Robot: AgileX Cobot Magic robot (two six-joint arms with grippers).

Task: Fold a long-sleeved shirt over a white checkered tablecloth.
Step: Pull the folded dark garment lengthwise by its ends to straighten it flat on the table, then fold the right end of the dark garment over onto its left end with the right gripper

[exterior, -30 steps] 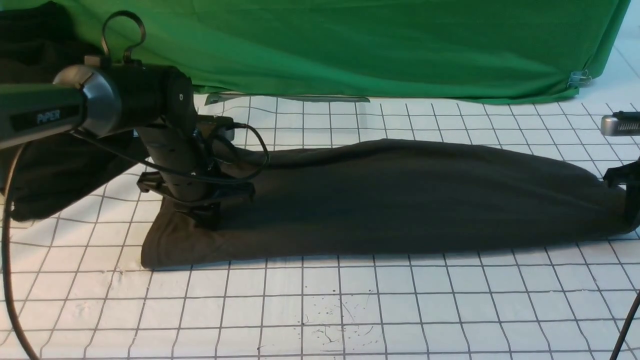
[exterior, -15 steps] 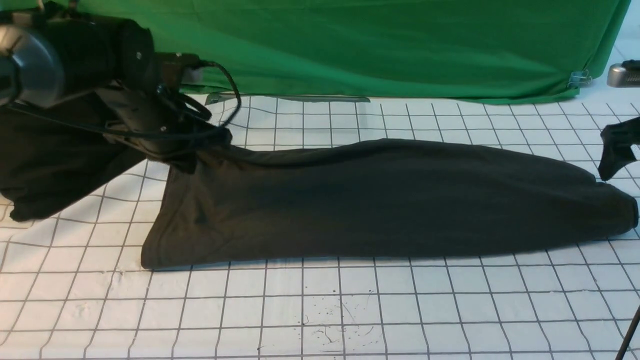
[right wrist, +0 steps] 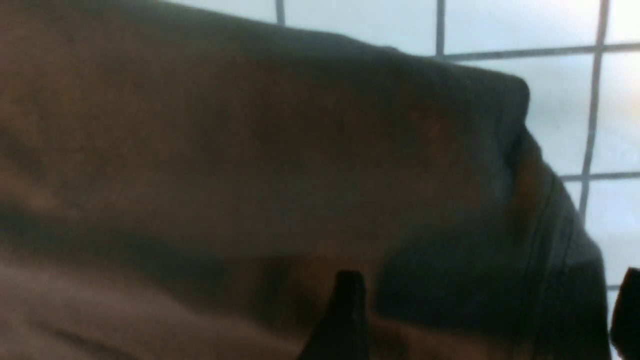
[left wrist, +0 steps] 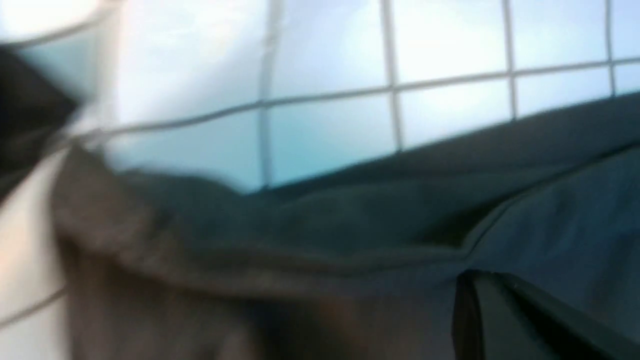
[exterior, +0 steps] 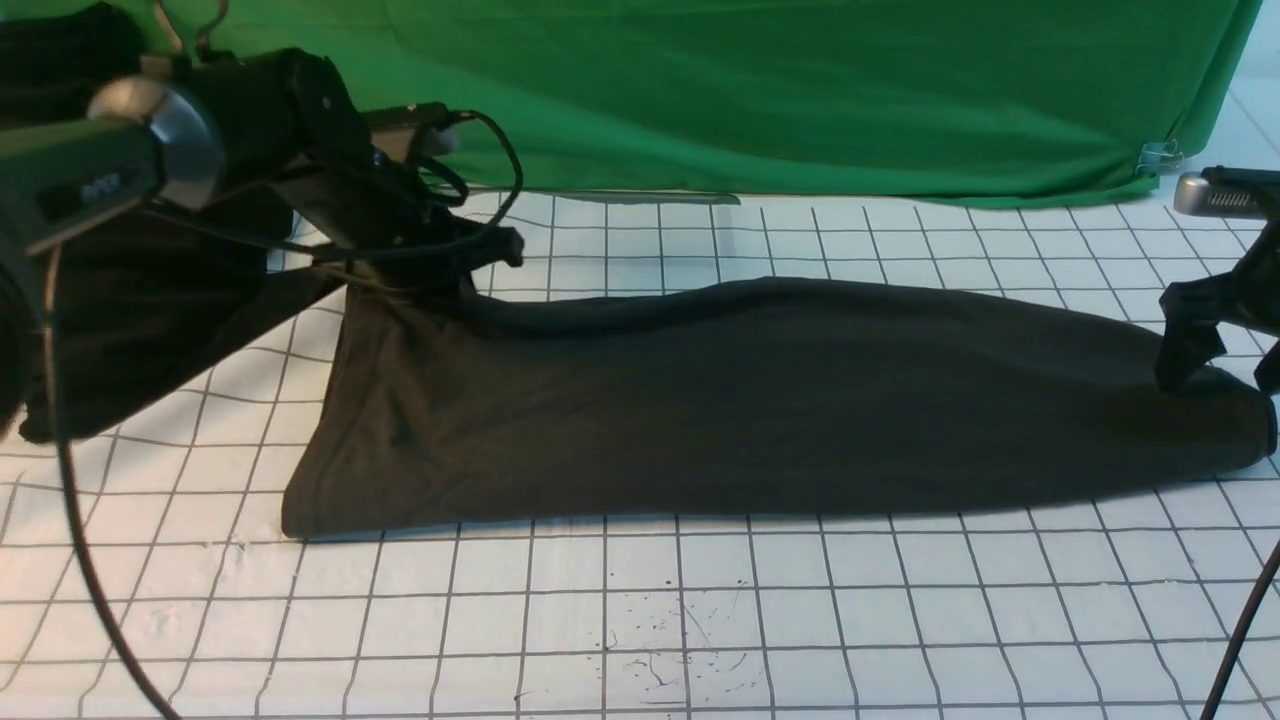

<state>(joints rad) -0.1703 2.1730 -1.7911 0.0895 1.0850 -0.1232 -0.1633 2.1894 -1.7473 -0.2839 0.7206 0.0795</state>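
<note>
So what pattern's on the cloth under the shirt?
Tablecloth: white with thin dark grid lines; front view shows best.

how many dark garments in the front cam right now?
2. The long-sleeved shirt lies across the middle of the white checkered tablecloth; a blacker garment sits at the far left, partly hidden behind the left arm.
</note>
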